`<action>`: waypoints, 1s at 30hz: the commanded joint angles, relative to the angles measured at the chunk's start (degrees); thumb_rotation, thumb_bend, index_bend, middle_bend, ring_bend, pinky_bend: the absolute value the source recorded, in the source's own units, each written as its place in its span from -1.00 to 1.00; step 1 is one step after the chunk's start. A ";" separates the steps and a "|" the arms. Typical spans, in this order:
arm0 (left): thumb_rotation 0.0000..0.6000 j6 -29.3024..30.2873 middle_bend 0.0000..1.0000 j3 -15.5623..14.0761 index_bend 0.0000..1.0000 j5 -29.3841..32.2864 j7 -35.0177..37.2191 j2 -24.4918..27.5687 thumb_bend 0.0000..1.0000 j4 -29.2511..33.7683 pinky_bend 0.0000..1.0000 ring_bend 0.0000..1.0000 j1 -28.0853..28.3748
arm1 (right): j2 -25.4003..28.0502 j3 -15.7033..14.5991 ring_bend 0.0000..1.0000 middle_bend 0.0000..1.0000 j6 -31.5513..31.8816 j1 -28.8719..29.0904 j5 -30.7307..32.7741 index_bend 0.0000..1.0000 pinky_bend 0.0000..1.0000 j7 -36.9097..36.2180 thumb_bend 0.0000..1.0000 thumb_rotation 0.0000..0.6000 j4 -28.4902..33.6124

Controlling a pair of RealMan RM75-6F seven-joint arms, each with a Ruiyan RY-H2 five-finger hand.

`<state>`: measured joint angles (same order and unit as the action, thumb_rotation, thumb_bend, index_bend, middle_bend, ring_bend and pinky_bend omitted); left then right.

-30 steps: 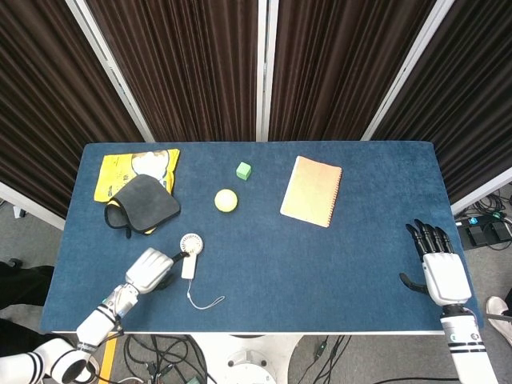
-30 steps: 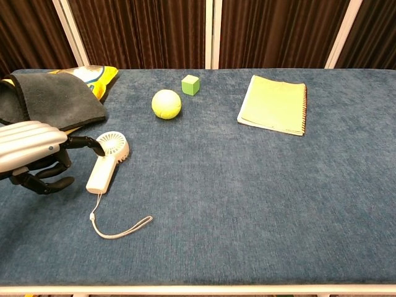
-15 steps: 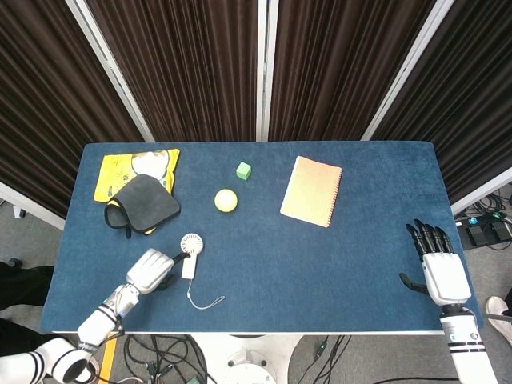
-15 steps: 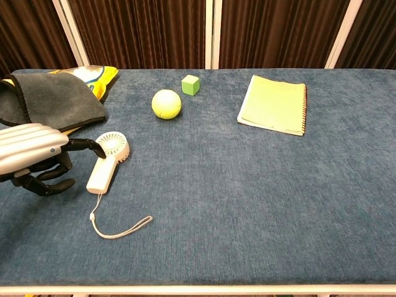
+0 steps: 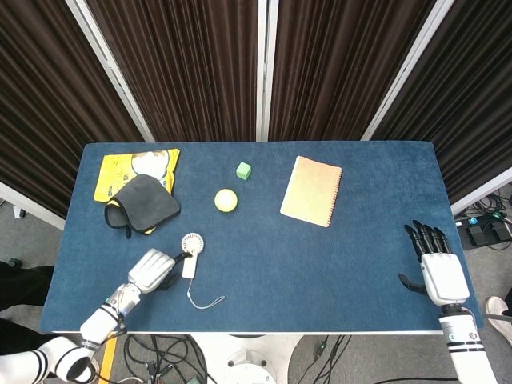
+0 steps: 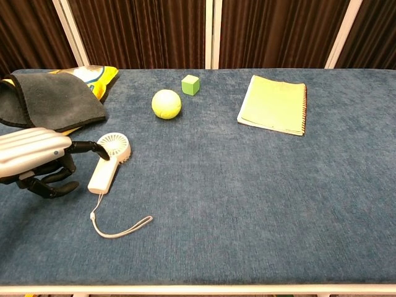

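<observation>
Blue felt table (image 5: 336, 264) is being shown bearing a small white handheld fan (image 6: 109, 162) near its front-left, touched by the loosely curled left hand (image 6: 34, 162), probably light, rigid and best grasped by its handle, while the right hand (image 5: 442, 274) is lying spread, holding nothing.

White fan (image 6: 109, 159), yellow-green ball (image 6: 166, 103) — green cube (image 6: 190, 84), dark blue table (image 6: 247, 198).

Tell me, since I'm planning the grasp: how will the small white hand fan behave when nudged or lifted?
The hand fan lies flat, so it should slide, not roll. It looks like light plastic. Its thin cord will probably dangle limply.
</observation>
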<state>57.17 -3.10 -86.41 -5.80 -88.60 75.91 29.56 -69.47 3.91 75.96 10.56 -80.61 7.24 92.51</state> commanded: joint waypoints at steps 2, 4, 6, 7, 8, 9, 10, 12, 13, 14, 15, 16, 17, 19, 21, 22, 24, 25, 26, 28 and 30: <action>1.00 0.09 0.73 0.03 -0.54 0.14 0.17 0.30 -0.12 0.28 0.67 0.71 -0.05 | -0.13 -0.07 -1.00 -1.00 -0.14 0.05 0.03 -1.00 -1.00 0.11 -0.80 1.00 -0.08; 1.00 0.27 0.73 0.01 -0.54 0.11 0.33 0.63 -0.12 0.68 0.67 0.71 -0.11 | -0.15 -0.09 -1.00 -1.00 -0.18 0.08 0.02 -1.00 -1.00 0.20 -0.80 1.00 -0.08; 1.00 0.85 0.73 0.02 -0.54 -0.16 0.46 1.24 -0.12 1.64 0.67 0.71 -0.21 | -0.13 -0.07 -1.00 -1.00 -0.03 0.03 0.00 -1.00 -1.00 0.25 -0.80 1.00 -0.04; 1.00 1.17 0.73 0.02 -0.54 -0.34 0.44 1.63 -0.12 2.27 0.67 0.71 -0.26 | -0.09 -0.04 -1.00 -1.00 0.09 0.00 -0.03 -1.00 -1.00 0.24 -0.80 1.00 0.02; 1.00 1.53 0.73 0.04 -0.54 -0.55 0.35 2.11 -0.11 3.05 0.67 0.71 -0.29 | -0.04 -0.02 -1.00 -1.00 0.24 -0.05 -0.09 -1.00 -1.00 0.23 -0.80 1.00 0.07; 1.00 2.09 0.73 0.10 -0.54 -0.88 0.17 2.86 -0.11 4.29 0.67 0.71 -0.32 | 0.02 -0.02 -1.00 -1.00 0.44 -0.12 -0.19 -1.00 -1.00 0.20 -0.80 1.00 0.11; 1.00 2.56 0.73 0.20 -0.54 -1.14 0.03 3.46 -0.12 5.31 0.67 0.71 -0.33 | 0.06 -0.02 -1.00 -1.00 0.57 -0.17 -0.25 -1.00 -1.00 0.17 -0.80 1.00 0.13; 1.00 3.79 0.73 0.52 -0.54 -1.71 -0.31 4.88 -0.12 7.65 0.67 0.71 -0.40 | 0.13 -0.06 -1.00 -1.00 0.71 -0.29 -0.29 -1.00 -1.00 -0.01 -0.80 1.00 0.07; 1.00 4.34 0.73 0.68 -0.54 -1.91 -0.52 5.48 -0.12 8.54 0.67 0.71 -0.46 | 0.14 -0.09 -1.00 -1.00 0.73 -0.33 -0.30 -1.00 -1.00 -0.10 -0.80 1.00 -0.01; 1.00 4.88 0.73 0.88 -0.54 -2.02 -0.81 6.05 -0.12 9.34 0.67 0.71 -0.55 | 0.14 -0.11 -1.00 -1.00 0.72 -0.35 -0.28 -1.00 -1.00 -0.19 -0.80 1.00 -0.10; 1.00 5.65 0.73 1.31 -0.54 -1.46 -1.64 6.68 -0.12 10.35 0.67 0.71 -0.92 | 0.12 -0.11 -1.00 -1.00 0.67 -0.37 -0.21 -1.00 -1.00 -0.33 -0.80 1.00 -0.26; 1.00 6.19 0.73 1.62 -0.54 -1.07 -2.46 7.09 -0.12 11.04 0.67 0.71 -1.17 | 0.10 -0.11 -1.00 -1.00 0.62 -0.38 -0.15 -1.00 -1.00 -0.45 -0.80 1.00 -0.37; 1.00 6.72 0.73 1.90 -0.54 -0.73 -3.12 7.46 -0.12 11.57 0.67 0.71 -1.43 | 0.11 -0.08 -1.00 -1.00 0.58 -0.37 -0.10 -1.00 -1.00 -0.57 -0.80 1.00 -0.46; 1.00 8.16 0.73 2.43 -0.54 0.14 -4.05 8.08 -0.12 11.86 0.67 0.71 -2.27 | 0.17 -0.02 -1.00 -1.00 0.51 -0.36 -0.02 -1.00 -1.00 -0.87 -0.80 1.00 -0.58; 1.00 10.44 0.72 3.08 -0.54 1.10 -4.12 8.23 -0.12 11.03 0.67 0.70 -3.61 | 0.29 -0.07 -1.00 -1.00 0.69 -0.47 -0.21 -1.00 -1.00 -1.23 -0.80 1.00 -0.61; 1.00 11.75 0.70 3.36 -0.54 1.44 -3.79 8.13 -0.13 10.32 0.66 0.67 -4.35 | 0.35 -0.07 -1.00 -1.00 0.86 -0.51 -0.38 -1.00 -1.00 -1.38 -0.80 1.00 -0.58; 1.00 14.46 0.64 3.88 -0.54 2.07 -2.44 7.95 -0.15 8.40 0.63 0.59 -6.01 | 0.59 -0.09 -1.00 -1.00 1.29 -0.65 -0.73 -1.00 -1.00 -1.53 -0.80 1.00 -0.46; 1.00 15.24 0.61 4.07 -0.54 2.51 -1.97 8.04 -0.15 7.67 0.61 0.55 -6.63 | 0.69 -0.06 -1.00 -1.00 1.50 -0.71 -0.87 -1.00 -1.00 -1.56 -0.80 1.00 -0.36; 1.00 16.29 0.56 4.30 -0.54 3.12 -1.48 8.30 -0.17 6.84 0.56 0.48 -7.50 | 0.83 -0.01 -1.00 -1.00 1.82 -0.78 -1.06 -1.00 -1.00 -1.61 -0.80 1.00 -0.22; 1.00 17.38 0.37 4.42 -0.56 4.70 -1.10 9.32 -0.30 6.34 0.42 0.20 -9.09 | 1.00 0.07 -1.00 -1.00 2.42 -0.98 -1.37 -1.00 -1.00 -1.84 -0.80 1.00 -0.02; 1.00 17.75 0.02 4.34 -0.60 6.15 -1.41 10.96 -0.53 7.07 0.22 -0.16 -10.31 | 1.10 0.08 -1.00 -1.00 2.89 -1.20 -1.55 -1.00 -1.00 -2.01 -0.80 1.00 0.12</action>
<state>74.21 1.00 -81.76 -7.44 -79.10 82.60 20.44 -68.44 3.97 78.73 9.46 -82.05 5.32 92.54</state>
